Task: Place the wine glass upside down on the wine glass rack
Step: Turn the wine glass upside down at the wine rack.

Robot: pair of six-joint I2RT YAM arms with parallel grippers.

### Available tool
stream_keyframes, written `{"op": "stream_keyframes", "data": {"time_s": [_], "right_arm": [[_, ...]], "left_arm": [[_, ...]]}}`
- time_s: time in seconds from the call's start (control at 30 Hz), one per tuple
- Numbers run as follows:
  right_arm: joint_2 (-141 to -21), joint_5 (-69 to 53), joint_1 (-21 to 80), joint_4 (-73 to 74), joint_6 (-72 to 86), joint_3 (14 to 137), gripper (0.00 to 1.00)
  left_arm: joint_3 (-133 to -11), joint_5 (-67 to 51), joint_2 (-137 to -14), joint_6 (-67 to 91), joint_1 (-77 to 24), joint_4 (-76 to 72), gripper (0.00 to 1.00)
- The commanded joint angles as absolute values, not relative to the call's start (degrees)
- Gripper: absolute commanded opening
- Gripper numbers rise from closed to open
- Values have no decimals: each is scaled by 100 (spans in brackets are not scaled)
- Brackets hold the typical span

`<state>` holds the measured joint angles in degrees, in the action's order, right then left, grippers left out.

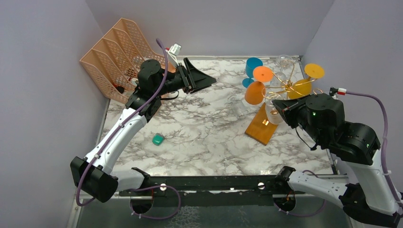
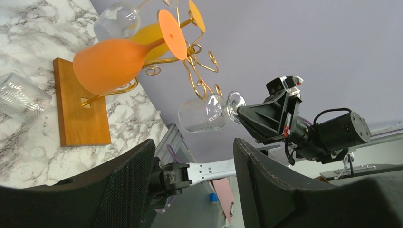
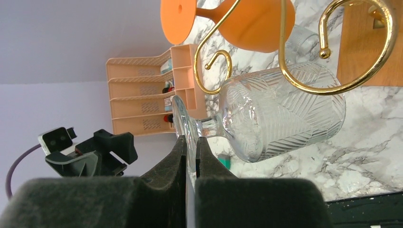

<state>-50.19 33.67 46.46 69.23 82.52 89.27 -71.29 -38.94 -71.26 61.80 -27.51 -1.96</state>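
**Inspector:** State of the tools to be recorded.

**Assessor:** The right tool (image 3: 190, 142) is found clenched on the edge of the foot of the clear wine glass (image 3: 280, 111). The left tool (image 2: 192, 142) is found released and empty, held well apart over the counter (image 1: 204, 137).

**Inspector:** Position of the glass?

**Assessor:** It is carried off the counter, stem roughly upright and foot up, with the bowl beside the wine glass rack (image 1: 285, 85) and near its wooden base (image 1: 262, 124). It is not yet hung. A gold arm (image 3: 285, 47) is seen crossing in front of the bowl in the right wrist view; contact cannot be confirmed.

**Inspector:** Hazards to be noted.

**Assessor:** Three are judged likely.
- The foot is pinched only at its thin rim, so the glass could be swung or slipped loose if the bowl is knocked.
- The wire could be struck by the bowl while the stem is fed in, and the light rack could be dragged or tipped.
- An orange glass (image 3: 247, 21) hung just beside could be knocked off its arm.

**Inspector:** Cause?

**Assessor:** Tight clearance among the arms is judged the cause, along with a glass that must be moved further before its foot can be seated.
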Motion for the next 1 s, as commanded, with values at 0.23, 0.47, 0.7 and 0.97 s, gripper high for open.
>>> {"op": "stream_keyframes", "data": {"time_s": [0.23, 0.47, 0.7, 0.97], "right_arm": [[-5026, 4120, 4667, 6384, 8296, 8701, 1], [-4993, 4027, 4671, 6171, 8559, 8486, 1], [-4970, 4122, 4664, 5931, 9237, 8311, 1], [-4780, 4389, 4667, 6326, 9791, 8207, 1]], "left_arm": [[-7198, -3924, -7188, 6108, -2761, -246, 66], [-7231, -3937, -7251, 6131, -2760, -260, 66], [-7101, -3911, -7193, 6174, -2764, -259, 66], [-7219, -4017, -7285, 6171, -2760, -261, 66]]}}
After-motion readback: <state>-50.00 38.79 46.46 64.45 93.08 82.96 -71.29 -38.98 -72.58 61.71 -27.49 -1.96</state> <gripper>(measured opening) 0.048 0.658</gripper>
